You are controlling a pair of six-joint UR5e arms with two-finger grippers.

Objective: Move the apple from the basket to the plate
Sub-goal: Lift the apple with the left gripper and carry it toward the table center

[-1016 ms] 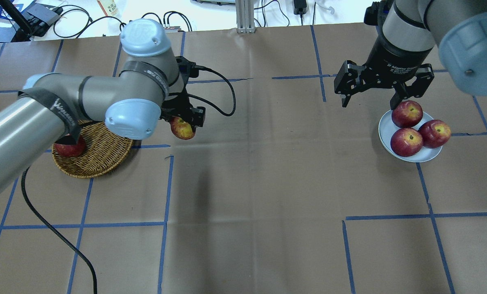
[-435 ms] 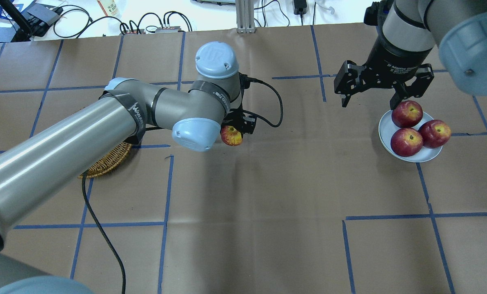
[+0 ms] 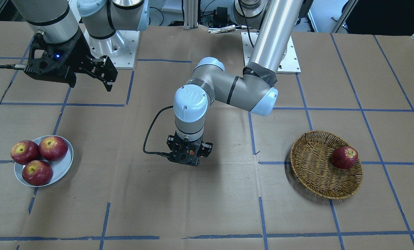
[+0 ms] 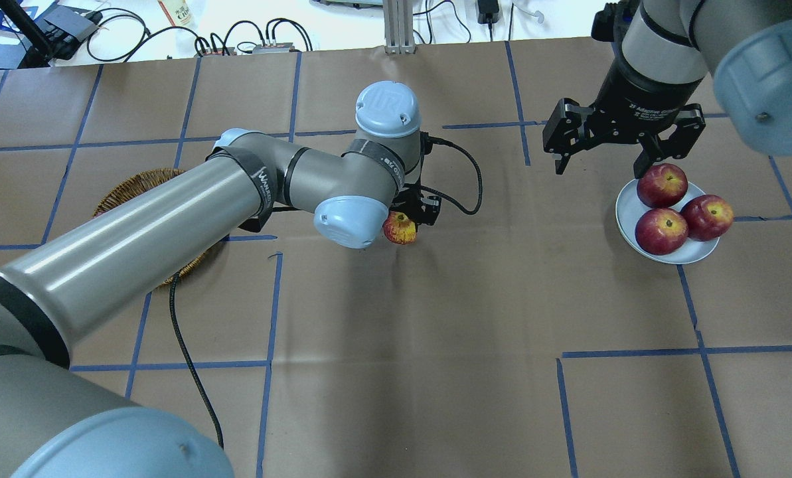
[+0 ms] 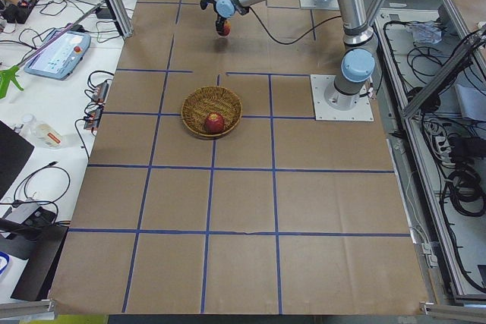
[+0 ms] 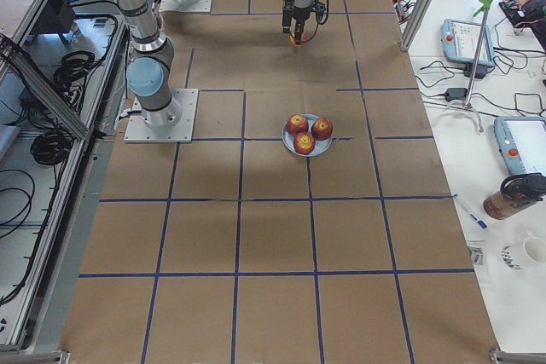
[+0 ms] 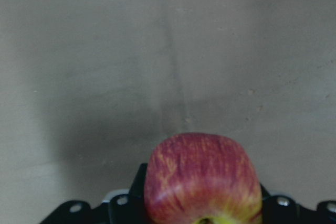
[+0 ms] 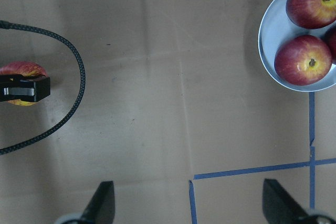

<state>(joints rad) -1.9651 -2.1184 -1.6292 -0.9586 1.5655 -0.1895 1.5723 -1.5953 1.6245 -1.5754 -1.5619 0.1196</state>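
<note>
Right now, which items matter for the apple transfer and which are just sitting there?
Job: streaky red-yellow apple, gripped in left hand mid-table; basket; plate.
Bystanders: dark red apple in basket; three red apples on plate; cables beyond the table edge.

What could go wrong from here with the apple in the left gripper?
The plate already holds three dark red apples, leaving little bare surface; the apple in the left gripper might roll off or knock one out. The right gripper hangs open near the plate, so the left arm could hit it coming in.
</note>
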